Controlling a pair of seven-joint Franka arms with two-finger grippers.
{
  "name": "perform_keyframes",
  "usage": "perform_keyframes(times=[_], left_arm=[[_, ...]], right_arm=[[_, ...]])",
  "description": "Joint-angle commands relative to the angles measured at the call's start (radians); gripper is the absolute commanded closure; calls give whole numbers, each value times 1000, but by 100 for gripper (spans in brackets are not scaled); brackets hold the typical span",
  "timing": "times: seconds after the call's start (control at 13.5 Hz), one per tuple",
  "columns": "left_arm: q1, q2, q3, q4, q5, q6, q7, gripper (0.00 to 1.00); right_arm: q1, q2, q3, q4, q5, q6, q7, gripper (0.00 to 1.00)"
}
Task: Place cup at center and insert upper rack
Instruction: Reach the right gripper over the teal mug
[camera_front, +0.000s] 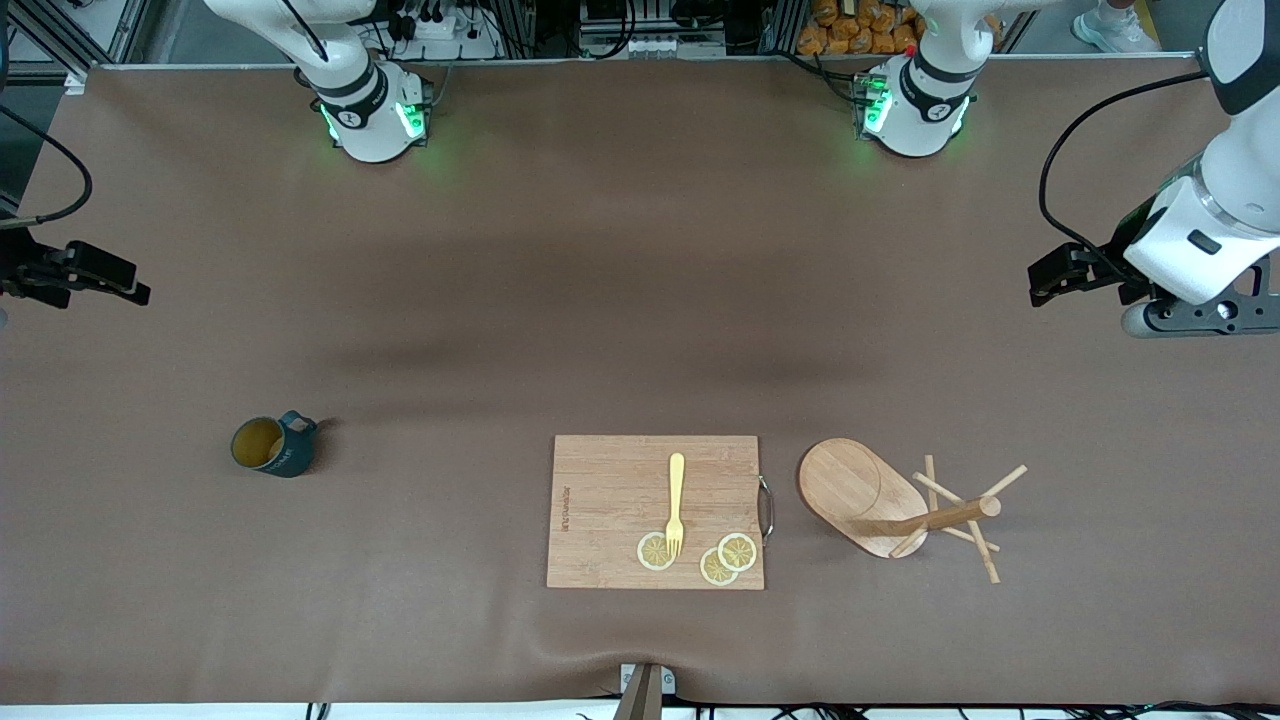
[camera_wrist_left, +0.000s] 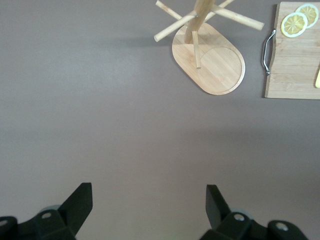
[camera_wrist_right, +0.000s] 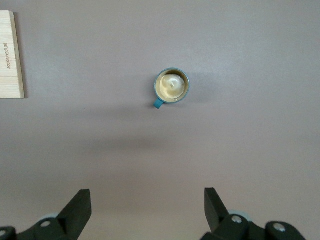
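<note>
On the brown table (camera_front: 600, 300), a cutting board (camera_front: 610, 510)

Both your arms are just parked up off the table (camera_front: 640, 300), each one swung out to its own end of it and waiting. Your left gripper (camera_wrist_left: 149, 207) hangs over the bare table surface with its fingers spread wide and nothing between them. Same deal with your right gripper (camera_wrist_right: 147, 209): jaws wide apart, empty, up in the air over the table at the right arm's end.
</note>
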Motion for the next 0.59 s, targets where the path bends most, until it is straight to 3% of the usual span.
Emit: perform_keyframes(times=[0.0, 0.52], left_arm=[[12, -9, -9, -9, 22, 10, -20, 0], [12, -13, -6, -14, 25, 9, -8, 0]], right_arm=[[2, -31, 3, -30, -5, -8, -1, 0], [8, -20, 3, -30, -28, -6, -4, 0]])
